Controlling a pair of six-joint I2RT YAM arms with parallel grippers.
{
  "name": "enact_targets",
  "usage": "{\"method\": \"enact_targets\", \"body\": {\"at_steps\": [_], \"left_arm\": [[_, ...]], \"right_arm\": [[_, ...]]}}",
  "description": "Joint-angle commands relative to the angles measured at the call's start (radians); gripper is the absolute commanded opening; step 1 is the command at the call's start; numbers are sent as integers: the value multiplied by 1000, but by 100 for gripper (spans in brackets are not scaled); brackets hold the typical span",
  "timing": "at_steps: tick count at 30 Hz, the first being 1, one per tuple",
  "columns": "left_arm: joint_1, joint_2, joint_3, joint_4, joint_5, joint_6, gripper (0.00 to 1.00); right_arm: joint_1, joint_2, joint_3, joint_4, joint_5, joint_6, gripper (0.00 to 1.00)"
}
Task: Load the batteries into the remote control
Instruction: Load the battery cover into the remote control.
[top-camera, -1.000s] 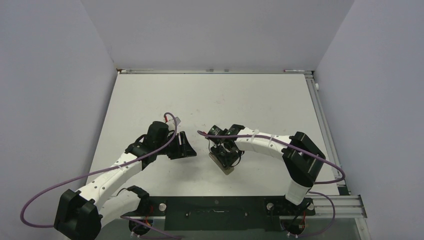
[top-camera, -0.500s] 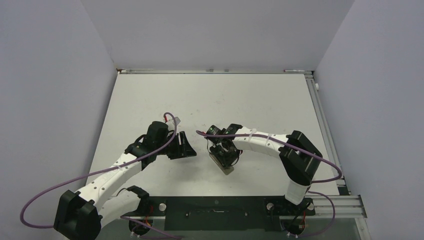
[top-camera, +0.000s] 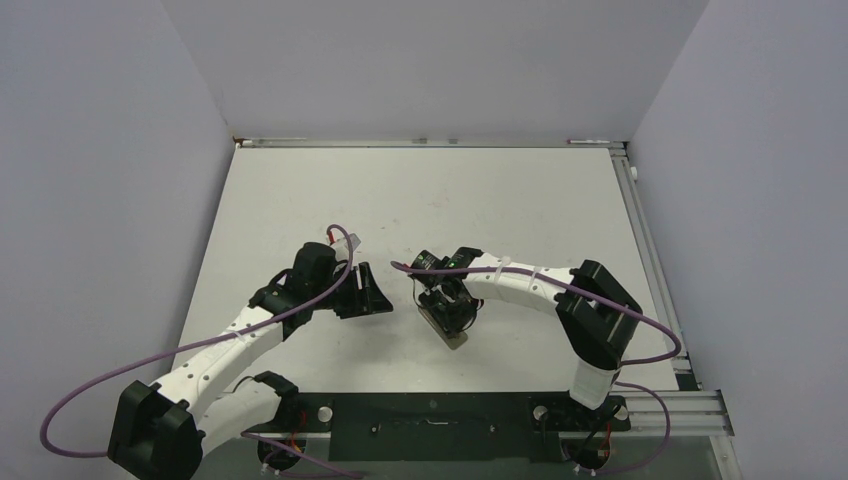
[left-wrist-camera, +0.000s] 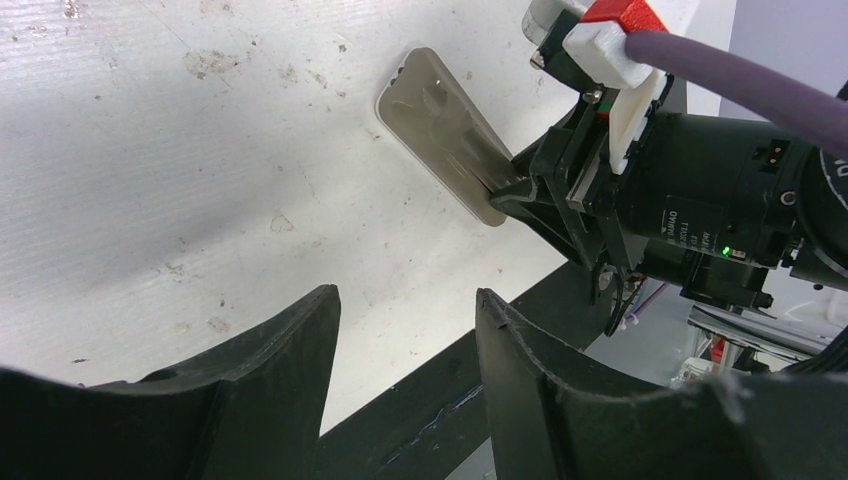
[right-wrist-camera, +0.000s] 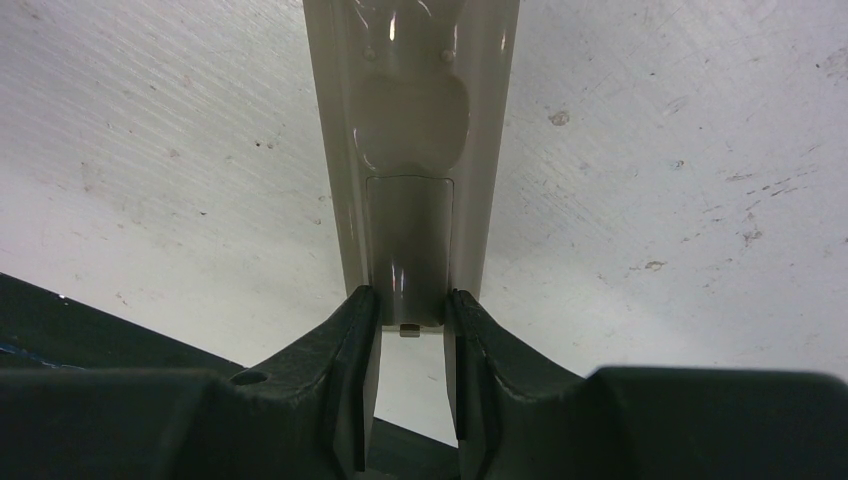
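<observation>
While no batteries show in any view, step: looks like bay access on the remote control, not loading yet. That's my read.
remote control: lies on the counter, back up, between the two arms.
back panel: dark rectangle running to one end of the remote. Can't tell if it's a fitted cover or the bare recess.
right gripper: at that same end of the remote, jaws drawn narrow. Fingertips flank the panel and overlap the remote's end edge. Can't tell if that's a true pinch or just resting on the back.
left gripper: beside the remote, apart from it. Jaws released, nothing between them.
next move: if a cover is on, slide it off the remote's end with the body pinned. Then locate the batteries and fetch one with the free left gripper, matching polarity to the bay.
risk: contact at the remote's end is narrow, so the body may skid or pivot on the counter.
</observation>
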Motion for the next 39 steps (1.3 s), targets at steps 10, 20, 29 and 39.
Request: {"method": "enact_targets", "body": {"at_steps": [10, 20, 29, 39], "left_arm": [[7, 2, 25, 17, 33, 13, 49], [8, 5, 19, 22, 34, 11, 49], [8, 2, 19, 23, 32, 11, 49], [8, 2, 19, 19, 27, 12, 49]], "right_arm": [[7, 8, 23, 29, 6, 9, 38], [7, -43, 33, 34, 29, 29, 43], [4, -124, 9, 51, 60, 58, 29], [5, -178, -45, 100, 73, 84, 9]]}}
